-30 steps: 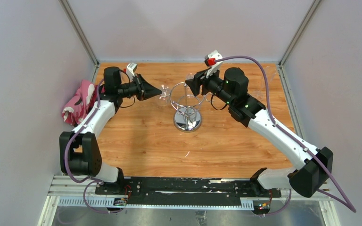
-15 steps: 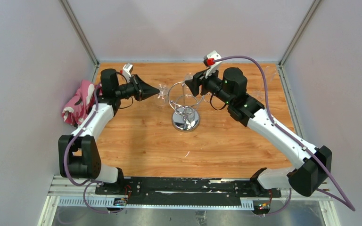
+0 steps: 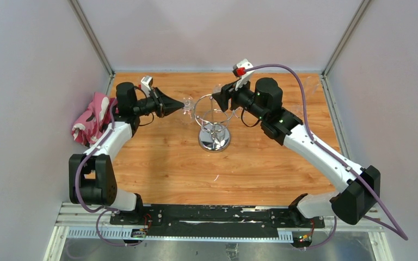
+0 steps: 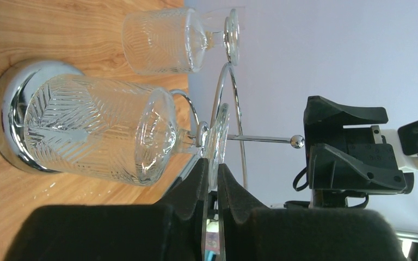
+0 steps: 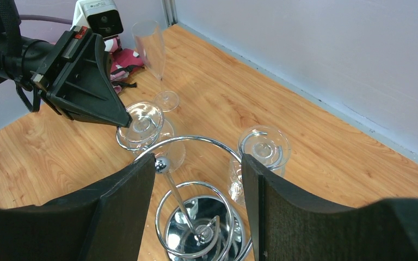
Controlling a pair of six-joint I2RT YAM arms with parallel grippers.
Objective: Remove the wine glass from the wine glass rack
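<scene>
The chrome wine glass rack [image 3: 215, 130] stands mid-table on its mirrored dome base [image 4: 2, 103]. A ribbed wine glass [image 4: 98, 128] hangs upside down at its left side, its stem in an outer wire loop. My left gripper [image 3: 184, 105] is shut on the rim of that glass's foot [image 4: 218, 138], which also shows in the right wrist view [image 5: 141, 124]. A second ribbed glass [image 5: 264, 148] hangs on the far side of the rack [image 4: 168, 41]. My right gripper [image 5: 198, 163] is open and empty, hovering over the rack's ball-topped post [image 5: 162, 165].
A tall clear flute [image 5: 153, 51] stands on the wooden table behind the held glass. A pink patterned cloth [image 3: 90, 117] lies at the table's left edge. Grey walls enclose the table at the back and on both sides.
My left gripper has drawn slightly left and back, still shut on the glass foot. The rack and my right gripper have shifted a little to the left.
</scene>
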